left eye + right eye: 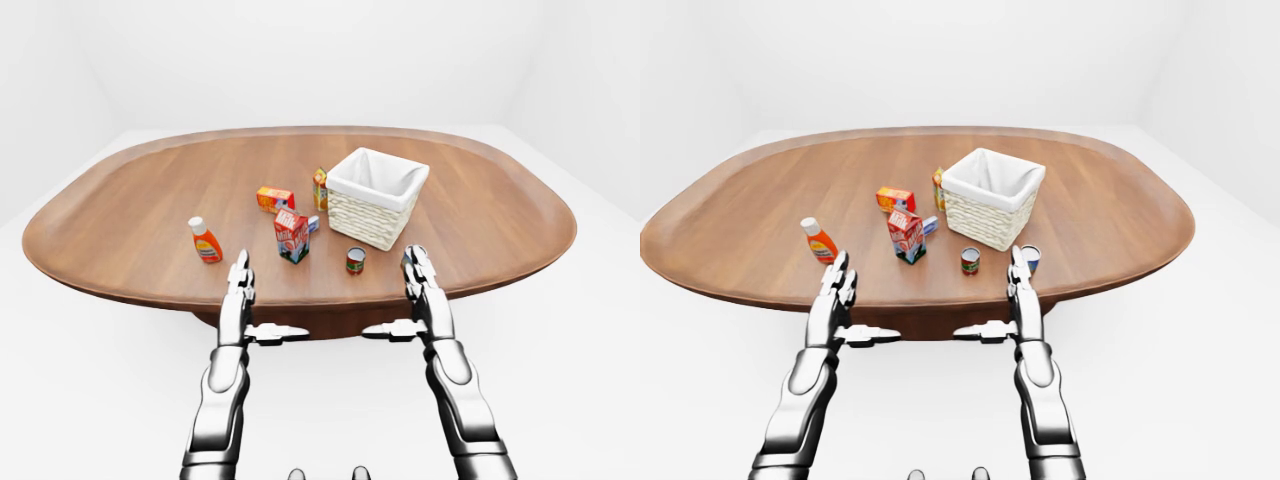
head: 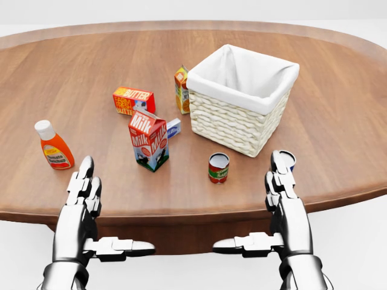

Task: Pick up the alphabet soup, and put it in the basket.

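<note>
The tomato sauce (image 2: 218, 167), a small can with a red and green label, stands upright on the wooden table (image 2: 338, 109), near its bottom edge in the head view. Up and to its right sits the white-lined wicker basket (image 2: 242, 96). My left hand (image 2: 112, 208) hovers open at the table's edge, left of the can. My right hand (image 2: 251, 202) is open too, fingers stretched out flat, just right of the can and apart from it. Neither hand holds anything.
A milk carton (image 2: 148, 140) stands left of the can, with a butter box (image 2: 133, 100) and an orange juice carton (image 2: 181, 89) above it. An orange sauce bottle (image 2: 53, 145) is at far left. A second can (image 2: 289, 158) peeks from behind my right fingers.
</note>
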